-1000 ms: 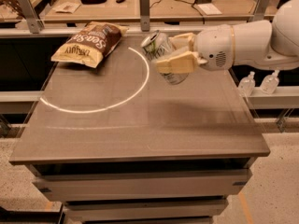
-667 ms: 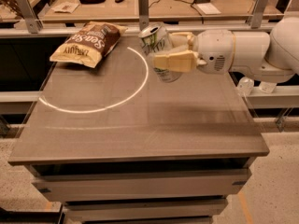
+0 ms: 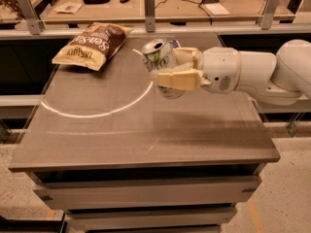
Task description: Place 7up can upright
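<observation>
The big grey table filled most of the shot, sitting right under the hand, with a white arc painted on it that curved down and off to the side away from the wrist. The white arm reached in from behind the hand. A brown-and-yellow chip bag lay flat well out past the fingertips, towards the far corner of the table, so not in the way.

The gripper hung over the far half of the table, fingers clamped across the body of the 7up can, one on each side. So the can wasn't lying anywhere away from the hand, it was right in the pinch.

The bit that mattered: the can's long axis was close to vertical but not quite, with the silver top leaning a little away from the wrist. Its base looked slightly clear of the table, though I couldn't be sure. My guess is a small tilt correction and a straight lowering were needed.
</observation>
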You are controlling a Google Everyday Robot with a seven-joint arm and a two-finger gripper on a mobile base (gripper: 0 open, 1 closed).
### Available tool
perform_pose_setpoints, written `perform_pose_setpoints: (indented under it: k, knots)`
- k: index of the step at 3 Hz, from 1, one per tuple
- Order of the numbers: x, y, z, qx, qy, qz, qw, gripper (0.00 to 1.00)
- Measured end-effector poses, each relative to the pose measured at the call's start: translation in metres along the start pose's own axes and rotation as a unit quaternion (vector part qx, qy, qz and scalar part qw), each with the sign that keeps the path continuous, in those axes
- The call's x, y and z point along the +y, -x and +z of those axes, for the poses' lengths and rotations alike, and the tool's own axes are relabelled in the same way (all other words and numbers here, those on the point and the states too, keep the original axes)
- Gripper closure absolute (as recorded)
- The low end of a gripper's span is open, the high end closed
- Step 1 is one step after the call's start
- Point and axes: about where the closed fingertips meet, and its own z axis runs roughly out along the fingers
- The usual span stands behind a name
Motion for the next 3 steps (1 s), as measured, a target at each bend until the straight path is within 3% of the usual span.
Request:
perform_pose_setpoints:
  k: [1, 2, 3]
  knots:
    - [0.001, -0.012, -0.002, -0.005, -0.012, 0.008, 0.9999, 1.00]
    - [0.001, -0.040, -0.009, -0.033, -0.031, 0.010, 0.9989, 1.00]
    - [-0.002, -0.068, -0.013, -0.063, -0.042, -0.012, 0.9970, 1.00]
